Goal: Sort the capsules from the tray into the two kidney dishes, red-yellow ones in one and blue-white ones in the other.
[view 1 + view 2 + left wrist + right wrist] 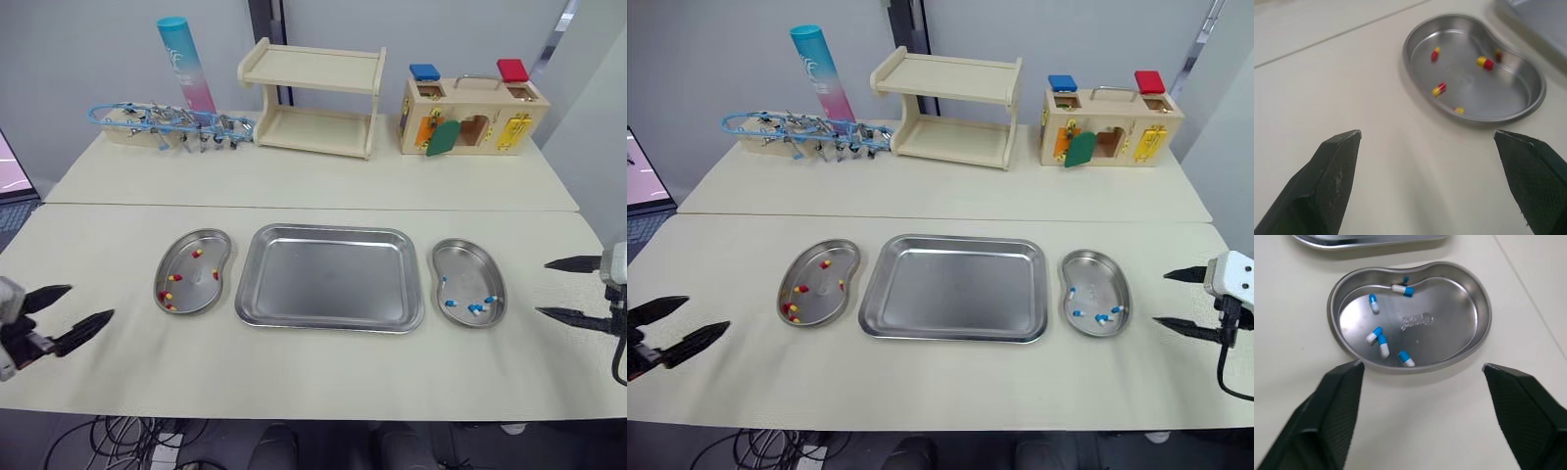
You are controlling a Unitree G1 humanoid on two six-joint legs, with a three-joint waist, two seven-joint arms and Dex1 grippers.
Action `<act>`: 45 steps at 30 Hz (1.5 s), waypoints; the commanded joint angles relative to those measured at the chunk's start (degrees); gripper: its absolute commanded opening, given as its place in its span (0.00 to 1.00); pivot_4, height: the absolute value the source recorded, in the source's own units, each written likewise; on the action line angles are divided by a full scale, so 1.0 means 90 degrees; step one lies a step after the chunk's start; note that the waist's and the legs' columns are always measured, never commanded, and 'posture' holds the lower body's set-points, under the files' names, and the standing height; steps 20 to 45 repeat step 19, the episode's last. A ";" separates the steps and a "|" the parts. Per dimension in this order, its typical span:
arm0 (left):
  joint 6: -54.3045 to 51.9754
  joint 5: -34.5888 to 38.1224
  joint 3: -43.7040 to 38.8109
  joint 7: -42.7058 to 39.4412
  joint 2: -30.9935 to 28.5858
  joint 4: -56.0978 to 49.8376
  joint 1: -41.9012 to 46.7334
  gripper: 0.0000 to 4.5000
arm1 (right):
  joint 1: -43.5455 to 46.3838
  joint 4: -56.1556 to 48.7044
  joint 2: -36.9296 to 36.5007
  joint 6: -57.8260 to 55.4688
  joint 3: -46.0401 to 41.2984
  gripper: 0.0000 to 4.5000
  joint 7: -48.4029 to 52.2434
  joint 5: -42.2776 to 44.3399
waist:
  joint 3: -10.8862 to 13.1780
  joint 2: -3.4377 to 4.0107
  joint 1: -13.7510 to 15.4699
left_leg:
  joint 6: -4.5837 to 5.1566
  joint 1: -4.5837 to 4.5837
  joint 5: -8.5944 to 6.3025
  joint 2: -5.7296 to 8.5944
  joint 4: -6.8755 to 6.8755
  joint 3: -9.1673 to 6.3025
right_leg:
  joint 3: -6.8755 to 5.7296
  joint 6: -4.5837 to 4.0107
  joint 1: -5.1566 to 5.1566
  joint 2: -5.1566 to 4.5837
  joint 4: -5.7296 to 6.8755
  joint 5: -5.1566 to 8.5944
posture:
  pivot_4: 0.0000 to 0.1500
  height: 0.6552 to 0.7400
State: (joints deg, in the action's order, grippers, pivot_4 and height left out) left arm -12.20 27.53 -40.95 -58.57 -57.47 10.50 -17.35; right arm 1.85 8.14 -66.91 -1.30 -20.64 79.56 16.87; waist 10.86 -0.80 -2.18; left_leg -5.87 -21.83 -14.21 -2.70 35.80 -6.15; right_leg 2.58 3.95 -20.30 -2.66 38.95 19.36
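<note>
Though the tray lies bare between the two dishes, the capsules themselves look light, slick and prone to roll. I'd guess a gentle pinch across the middle of the shell suits them, since a hard squeeze might dent it. Red-yellow capsules sit in the left kidney dish, blue-white capsules in the right kidney dish. The left gripper hovers outside its dish, fingers spread wide, holding nothing. The right gripper likewise gapes empty beside the other dish.
</note>
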 commanded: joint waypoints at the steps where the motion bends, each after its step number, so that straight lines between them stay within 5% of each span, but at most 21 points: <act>1: 0.0258 -0.0510 -0.0240 0.0024 -0.0433 0.0686 0.0027 1.00 | 0.0251 0.0320 -0.0174 0.0383 0.0063 1.00 0.0175 -0.0077 | 0.0001 0.0001 -0.0006 | 0.0000 0.0000 0.0000 0.0000 -0.0001 0.0000 | 0.0000 0.0000 -0.0001 0.0000 0.0000 0.0000 | 1.00 1.00; 6: -0.0029 -0.0918 0.0085 0.0161 -0.0862 0.1312 0.0321 1.00 | 0.0678 0.0795 -0.0173 0.0833 0.0316 1.00 0.0190 -0.0236 | 0.0006 0.0010 -0.0022 | -0.0001 0.0000 0.0000 -0.0001 -0.0001 0.0002 | 0.0001 0.0000 -0.0006 0.0001 0.0005 0.0000 | 1.00 1.00; 45: 0.0015 -0.1041 0.0253 -0.0118 -0.0799 0.1428 0.0814 1.00 | 0.0854 0.1131 -0.0108 0.1113 0.0590 1.00 0.0197 -0.0243 | 0.0010 0.0016 -0.0071 | -0.0001 -0.0004 0.0000 -0.0002 -0.0007 0.0007 | 0.0004 0.0000 -0.0011 0.0000 0.0009 0.0000 | 1.00 1.00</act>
